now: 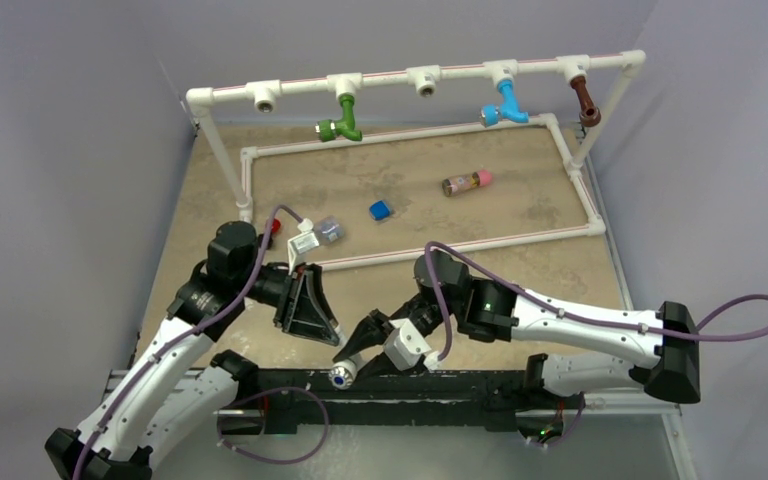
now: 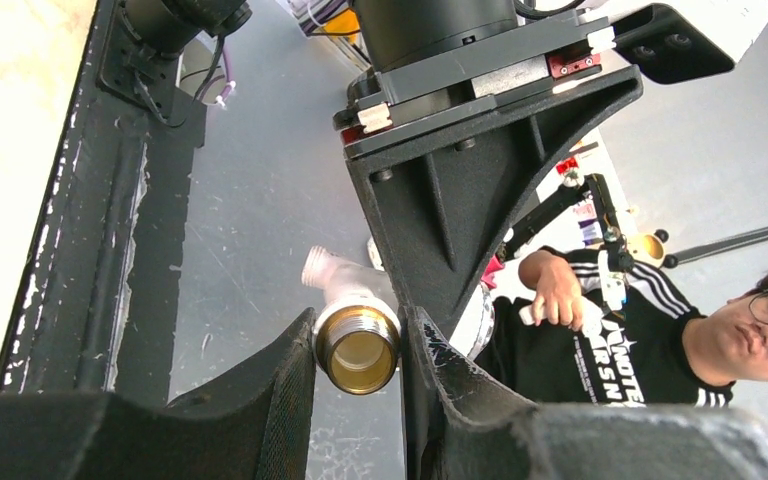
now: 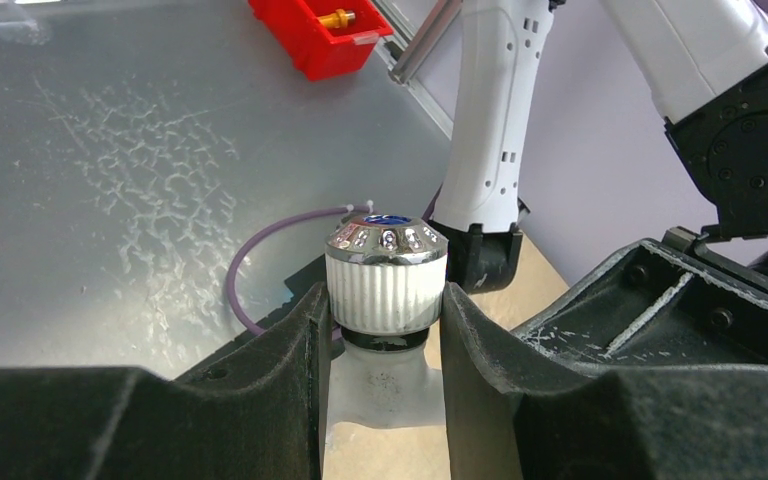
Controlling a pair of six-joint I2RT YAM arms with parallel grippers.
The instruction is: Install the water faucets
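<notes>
The white faucet (image 1: 343,375) hangs over the table's near edge between both grippers. My left gripper (image 1: 332,338) is shut on its brass threaded end (image 2: 358,348). My right gripper (image 1: 358,350) is shut on its ribbed white knob (image 3: 385,285), which has a chrome cap. The green faucet (image 1: 341,124), the blue faucet (image 1: 505,105) and the brown faucet (image 1: 586,102) hang from the white pipe frame (image 1: 390,80) at the back. Two T-fittings on the frame, one (image 1: 265,97) at the left and one (image 1: 425,82) in the middle, have open sockets.
A small blue cube (image 1: 379,210) and a pink-capped cylinder (image 1: 466,182) lie inside the frame's floor rectangle. A small grey piece (image 1: 328,230) lies near my left arm. A red bin (image 3: 320,35) and a seated person (image 2: 660,320) are beyond the table.
</notes>
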